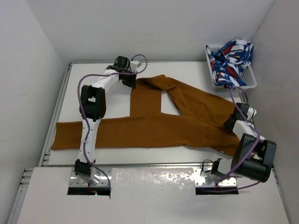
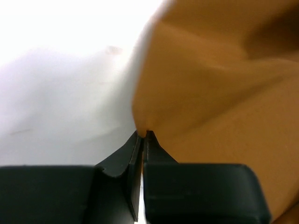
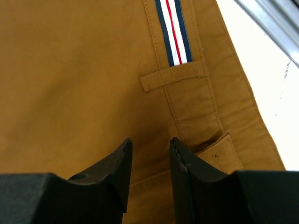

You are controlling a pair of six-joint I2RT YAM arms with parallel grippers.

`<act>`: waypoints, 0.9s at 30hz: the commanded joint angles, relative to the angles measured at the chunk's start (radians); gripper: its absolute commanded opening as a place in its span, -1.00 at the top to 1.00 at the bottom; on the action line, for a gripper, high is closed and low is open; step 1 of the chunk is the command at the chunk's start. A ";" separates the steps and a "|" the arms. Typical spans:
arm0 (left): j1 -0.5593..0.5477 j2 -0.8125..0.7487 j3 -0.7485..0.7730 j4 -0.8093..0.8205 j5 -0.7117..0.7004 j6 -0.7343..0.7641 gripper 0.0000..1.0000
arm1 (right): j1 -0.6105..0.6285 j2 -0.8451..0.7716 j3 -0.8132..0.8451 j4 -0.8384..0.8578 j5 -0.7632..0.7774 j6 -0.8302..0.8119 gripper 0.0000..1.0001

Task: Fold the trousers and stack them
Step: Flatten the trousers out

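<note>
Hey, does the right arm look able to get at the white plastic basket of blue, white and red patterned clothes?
Probably yes: the white plastic basket sits in the far right corner, just beyond where the right arm meets the mustard-brown cotton trousers, with nothing between.

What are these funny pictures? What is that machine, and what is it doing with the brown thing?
It's a robot with two arms, the left arm and the right arm, bolted to a white table. One picture looks down from above; the other two come from little cameras on each wrist. Brown trousers lie spread on the table, and a basket in the corner holds patterned clothes. The left gripper is pinched shut on the trousers' edge. The right gripper has its fingers apart over the waistband.
</note>
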 commanded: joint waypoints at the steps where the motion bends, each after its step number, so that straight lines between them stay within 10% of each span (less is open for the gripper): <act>1: 0.142 -0.033 0.152 0.007 -0.157 0.055 1.00 | 0.013 0.005 0.003 0.029 -0.013 0.055 0.30; 14: 0.207 -0.187 0.145 0.248 -0.480 0.558 0.98 | 0.453 0.096 0.060 0.189 0.045 -0.097 0.26; 21: 0.223 -0.228 0.010 0.064 -0.354 0.434 -0.09 | 0.460 0.059 0.052 0.152 0.120 -0.092 0.25; 23: 0.278 -0.233 0.016 0.015 -0.284 0.347 -0.65 | 0.460 0.022 0.087 0.095 0.178 -0.154 0.23; 27: 0.403 -0.225 0.089 -0.014 -0.213 0.158 -0.85 | 0.460 -0.009 0.187 0.043 0.218 -0.226 0.06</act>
